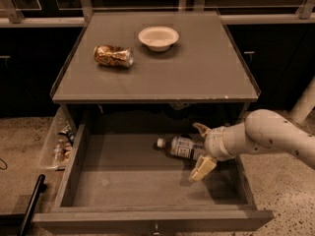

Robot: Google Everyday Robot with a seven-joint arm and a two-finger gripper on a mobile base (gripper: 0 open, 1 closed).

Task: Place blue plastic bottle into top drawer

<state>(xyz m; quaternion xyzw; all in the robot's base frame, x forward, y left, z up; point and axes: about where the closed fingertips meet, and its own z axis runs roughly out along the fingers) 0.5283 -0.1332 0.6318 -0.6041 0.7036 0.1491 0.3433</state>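
Note:
The blue plastic bottle (180,147) lies on its side on the flat bottom of the open top drawer (128,178), right of the middle, white cap pointing left. My gripper (201,149) reaches into the drawer from the right. It is open, with one fingertip (200,128) behind the bottle's base end and the other (202,169) in front of it. The fingers stand apart from the bottle, which rests on the drawer bottom.
On the cabinet top (197,77) lie a crushed gold can (113,56) and a white bowl (158,37). A clear bin of litter (59,144) hangs at the drawer's left. A dark pole (30,205) stands at the lower left. The drawer's front panel (147,221) is nearest.

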